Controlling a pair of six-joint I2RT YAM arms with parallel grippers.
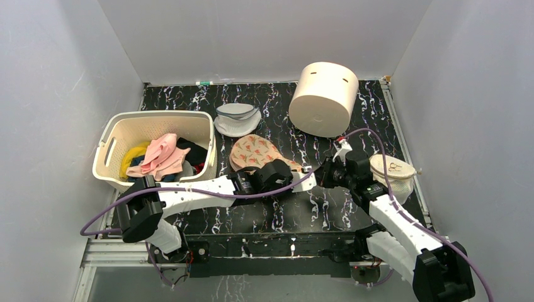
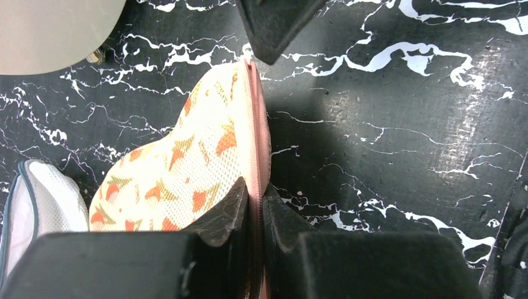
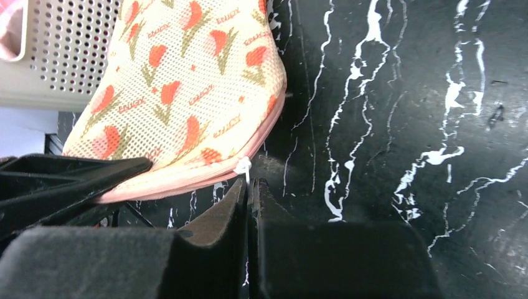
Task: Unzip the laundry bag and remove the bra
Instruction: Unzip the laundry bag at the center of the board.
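Note:
The flowered laundry bag [image 1: 255, 153] lies mid-table, zipped closed; it also shows in the left wrist view [image 2: 187, 168] and the right wrist view [image 3: 187, 87]. My left gripper [image 2: 256, 196] is shut on the bag's pink zipper rim [image 2: 255, 124] at its near end. My right gripper [image 3: 249, 182] is shut on the white zipper pull [image 3: 243, 167] at the bag's right tip. In the top view the left gripper [image 1: 277, 173] and the right gripper [image 1: 315, 173] meet at the bag's near right end. The bra is hidden.
A cream basket [image 1: 126, 129] of clothes stands at the left. A grey-white mesh bag [image 1: 237, 118] lies behind the flowered bag. A cream cylinder [image 1: 323, 97] lies at the back right. A cream mesh pouch [image 1: 393, 173] lies by the right arm.

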